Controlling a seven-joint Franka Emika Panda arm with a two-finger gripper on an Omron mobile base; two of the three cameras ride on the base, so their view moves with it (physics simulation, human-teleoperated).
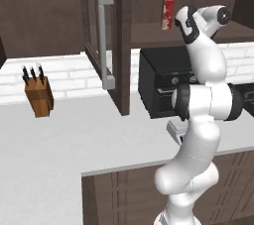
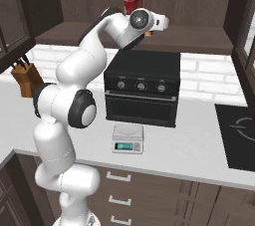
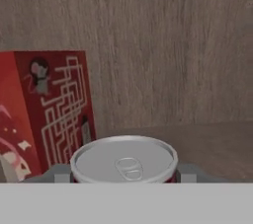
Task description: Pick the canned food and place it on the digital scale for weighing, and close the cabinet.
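The canned food (image 3: pixel 123 160) stands on the cabinet's wooden shelf (image 3: pixel 217 144), its silvery pull-tab lid facing the hand view. My gripper (image 3: pixel 122 174) sits around it, one grey fingertip (image 3: pixel 60 173) pressed to each side of the can, shut on it. The arm reaches up into the open cabinet (image 1: pixel 124 30), whose glass door (image 1: pixel 94 26) with its light-grey bar handle (image 1: pixel 104 38) swings out toward me. The digital scale (image 2: pixel 128 138) rests on the counter in front of the oven, its teal display lit; the arm partly covers the scale (image 1: pixel 174 129) in the left base view.
A tall red-and-white box (image 3: pixel 44 114) stands right beside the can, also the box (image 1: pixel 167 13) on the shelf. A black oven (image 2: pixel 142 88) sits under the shelf. A knife block (image 1: pixel 38 94) stands at the left, a dark cooktop (image 2: pixel 239 130) at the right.
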